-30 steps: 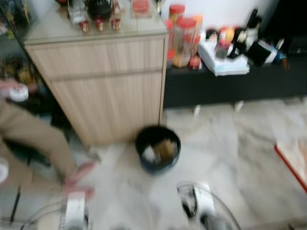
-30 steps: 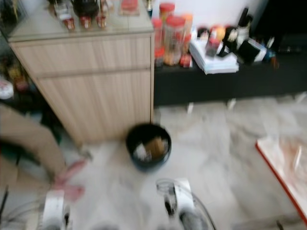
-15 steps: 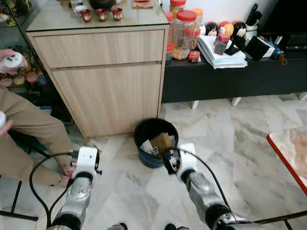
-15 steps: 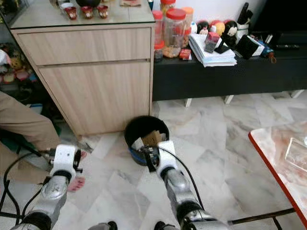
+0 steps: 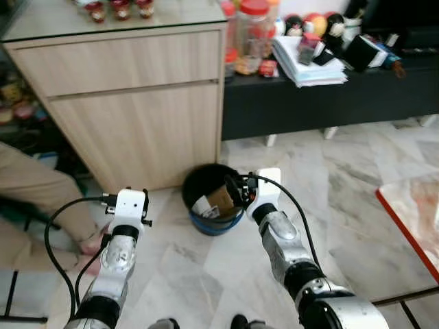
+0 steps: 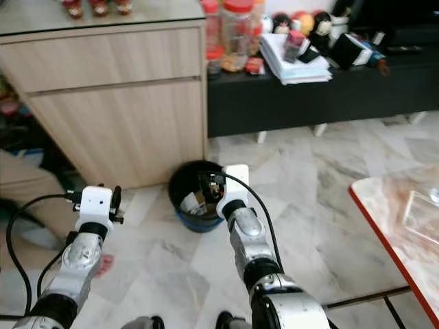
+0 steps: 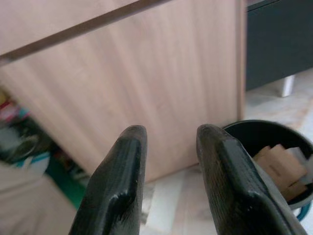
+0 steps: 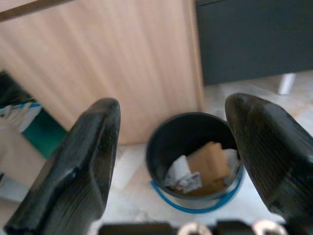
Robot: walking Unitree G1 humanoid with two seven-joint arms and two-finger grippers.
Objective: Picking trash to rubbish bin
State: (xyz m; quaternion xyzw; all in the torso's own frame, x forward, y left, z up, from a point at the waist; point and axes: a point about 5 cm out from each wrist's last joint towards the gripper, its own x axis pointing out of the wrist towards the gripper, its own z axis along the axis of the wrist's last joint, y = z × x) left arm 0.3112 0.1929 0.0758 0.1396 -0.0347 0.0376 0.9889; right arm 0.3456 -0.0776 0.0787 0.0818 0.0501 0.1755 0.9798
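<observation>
On the floor by the cabinet (image 5: 137, 116):
Head views: rubbish bin (image 5: 194, 188) at twelve o'clock, paper and cardboard inside; right claw (image 5: 236, 190) over its rim.
Left wrist view: left claw (image 7: 168, 191) narrow, empty; bin at four o'clock.
Right wrist view: right claw wide, holding nothing, bin centred between the fingers (image 8: 83, 166).
Doing it well: probably drop done; lift straight, clear of the rim.

I see a black bin (image 5: 206, 195) w/ blue band at base, brown card (image 8: 209, 163) and white scraps (image 8: 179, 172) in it. Cabinet (image 5: 137, 103) is light wood grain. Floor (image 5: 343, 199) is grey-white marble. Bench (image 5: 329, 103) black. Table edge (image 6: 384, 240) red. Both arms silver, fingers (image 8: 88, 166) black, cables black.
</observation>
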